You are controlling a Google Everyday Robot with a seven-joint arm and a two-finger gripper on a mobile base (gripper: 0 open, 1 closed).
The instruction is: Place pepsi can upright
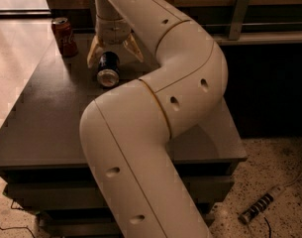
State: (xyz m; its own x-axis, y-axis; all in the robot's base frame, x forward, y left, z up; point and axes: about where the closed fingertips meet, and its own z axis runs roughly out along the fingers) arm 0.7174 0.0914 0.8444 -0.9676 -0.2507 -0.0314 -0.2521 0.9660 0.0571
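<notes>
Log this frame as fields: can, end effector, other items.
pepsi can: lying on its side on table, silver end toward camera
end effector: over the can's far end, fingers open, one either side
Coca-Cola can: upright, table's far left
power strip: on floor, right
task: can not yet upright

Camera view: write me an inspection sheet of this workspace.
Surface: dark grey table.
Job's things: pepsi can lying on its side, silver end toward the camera.
Clutter: Coca-Cola can, upright, far left corner.
Grippers: tool open, pointing down over the pepsi can, one finger on each side.
Cables: power strip with its cord on the floor, right of the table.
Surroundings: speckled floor.
</notes>
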